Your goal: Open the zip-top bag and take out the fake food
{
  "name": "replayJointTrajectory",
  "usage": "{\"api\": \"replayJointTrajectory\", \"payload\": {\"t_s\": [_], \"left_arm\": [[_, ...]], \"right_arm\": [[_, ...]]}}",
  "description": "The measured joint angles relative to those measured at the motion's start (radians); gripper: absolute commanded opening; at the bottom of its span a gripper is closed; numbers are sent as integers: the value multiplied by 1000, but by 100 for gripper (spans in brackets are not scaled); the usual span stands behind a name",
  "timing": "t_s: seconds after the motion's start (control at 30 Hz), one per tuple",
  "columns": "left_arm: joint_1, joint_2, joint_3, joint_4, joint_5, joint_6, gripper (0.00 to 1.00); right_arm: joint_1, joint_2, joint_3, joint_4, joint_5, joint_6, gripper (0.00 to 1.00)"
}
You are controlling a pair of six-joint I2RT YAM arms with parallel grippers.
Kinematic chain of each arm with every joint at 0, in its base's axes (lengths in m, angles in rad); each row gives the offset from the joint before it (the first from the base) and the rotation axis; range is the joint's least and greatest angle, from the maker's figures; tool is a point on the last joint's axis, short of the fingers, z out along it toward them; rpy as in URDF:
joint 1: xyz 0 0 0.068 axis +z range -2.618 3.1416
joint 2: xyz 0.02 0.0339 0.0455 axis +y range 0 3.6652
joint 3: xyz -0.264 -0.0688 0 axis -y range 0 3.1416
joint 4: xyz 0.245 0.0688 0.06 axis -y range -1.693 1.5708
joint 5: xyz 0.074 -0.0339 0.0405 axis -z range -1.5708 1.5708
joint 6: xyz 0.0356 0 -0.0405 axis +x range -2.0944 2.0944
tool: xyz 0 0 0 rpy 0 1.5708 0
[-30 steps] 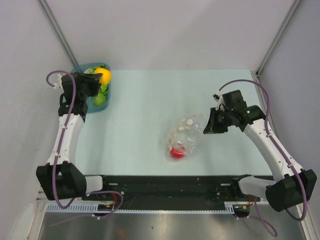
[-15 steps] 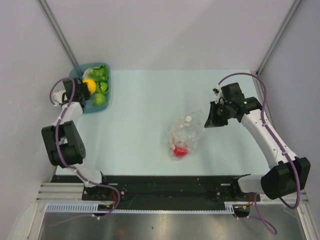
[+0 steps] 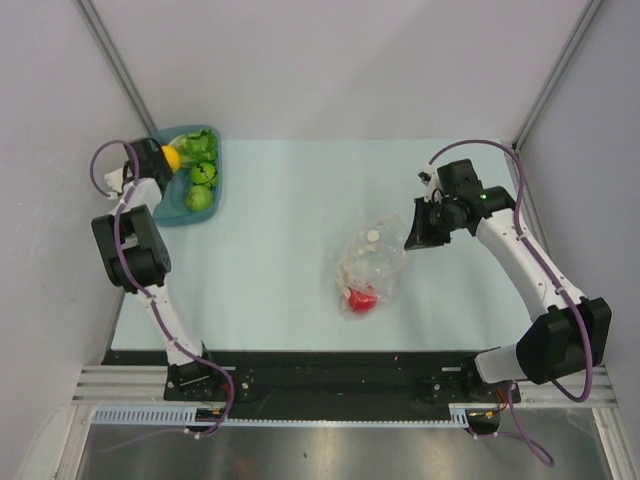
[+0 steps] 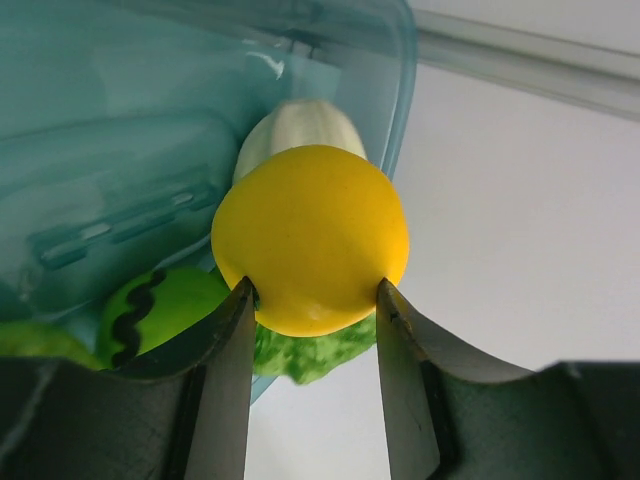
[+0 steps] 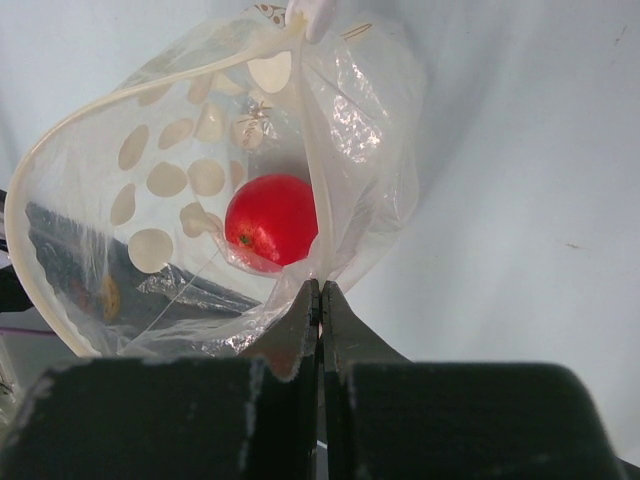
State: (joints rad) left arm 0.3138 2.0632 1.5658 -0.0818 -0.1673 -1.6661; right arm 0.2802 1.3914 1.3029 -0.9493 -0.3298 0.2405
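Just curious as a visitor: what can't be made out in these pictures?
- Left wrist view: the yellow fruit in the left tool hides the teal tray floor behind it.
- Right wrist view: the right tool covers the near edge of the zip-top bag; dots and crinkles blur what lies beside the red piece.
- Top view: both tools too small to show their grip.

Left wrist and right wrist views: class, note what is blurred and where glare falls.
Left wrist view: the yellow fruit is sharp, the teal tray behind it soft. Right wrist view: glare streaks the zip-top bag; the red tomato inside reads clearly.
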Motion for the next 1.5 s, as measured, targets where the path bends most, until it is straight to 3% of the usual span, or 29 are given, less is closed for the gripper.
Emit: {"api": "replayJointTrajectory", "payload": {"t_s": [0.17,0.3,0.37,0.43,0.47,0.5,0.67,0.77,1.03,1.17,1.4,1.5], "left_arm": [[19,65,66,-19,-8,0,24],[26,99,72,-63,-14,2,49],[27,121,89,-90,-13,9,57],[27,131,97,-105,-10,13,72],[27,131,101,-110,-8,18,74],[27,131,109,-119,-4,25,88],[28,128,140,-145,15,48,90],[28,99,114,-166,37,56,85],[-18,-169,-107,-123,139,193,80],[-172,-337,-192,-112,196,333,79],[-594,-612,-357,-128,301,607,76],[-725,-713,-380,-161,319,747,71]], "right_arm": [[0,5,0,16,10,17,0],[7,5,0,30,27,34,0],[10,5,0,36,31,40,0],[14,5,0,42,35,45,0],[17,5,0,44,36,47,0],[20,5,0,45,36,47,0],[35,5,0,47,34,39,0],[40,5,0,46,27,27,0],[42,5,0,49,25,38,0],[44,10,3,67,-3,63,0],[54,67,48,112,-37,92,0],[60,81,63,110,-54,99,0]]}}
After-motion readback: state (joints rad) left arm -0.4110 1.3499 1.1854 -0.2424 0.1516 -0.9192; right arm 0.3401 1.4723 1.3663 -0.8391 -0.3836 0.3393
